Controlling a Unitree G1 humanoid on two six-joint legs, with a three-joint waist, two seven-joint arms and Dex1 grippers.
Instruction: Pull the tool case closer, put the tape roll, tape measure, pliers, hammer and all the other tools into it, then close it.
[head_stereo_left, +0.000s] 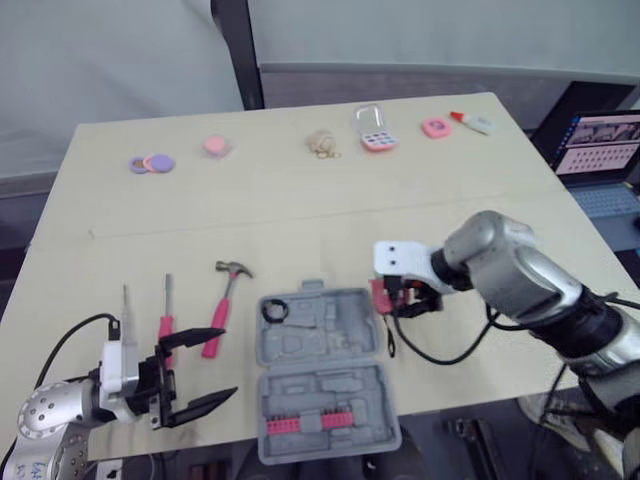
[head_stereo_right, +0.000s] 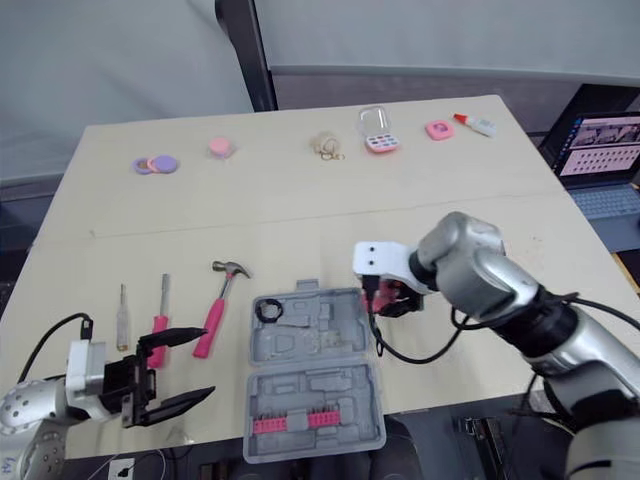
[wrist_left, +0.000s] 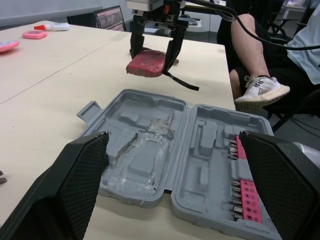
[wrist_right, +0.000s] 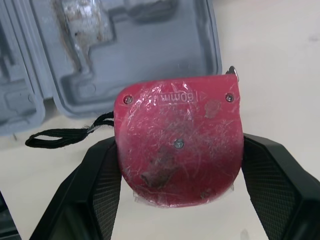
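Gripping the red tape measure (wrist_right: 177, 150), the right end effector (wrist_left: 153, 54) has its two black fingers (wrist_right: 95, 195) pressed against the tape measure's opposite side edges, the flat face with its screws turned toward the wrist camera. The tape measure sits just beside the right edge of the tool case (head_stereo_left: 330, 335), level with the case's far half, and in the left wrist view it appears lifted a little off the worktop (head_stereo_left: 300, 210). Its black strap (wrist_right: 65, 136) hangs loose and trails down toward the case's edge.

The left end effector (head_stereo_left: 230, 362) is released, its fingers spread wide with nothing between them. It hovers over the near left part of the worktop, left of the case and pointing toward it. One fingertip lies close to the lower end of the hammer (head_stereo_left: 225, 300), though I cannot tell if they touch.

The grey case lies open flat near the front edge, both halves facing up. A black tape roll (head_stereo_left: 274, 310) rests in the far left corner of the far half, and a pink strip of bits (head_stereo_left: 310, 422) runs across the near half. The pink-handled hammer lies left of the case, and two screwdrivers, one with a pink handle (head_stereo_left: 166, 318) and one with a clear handle (head_stereo_left: 127, 312), lie further left.
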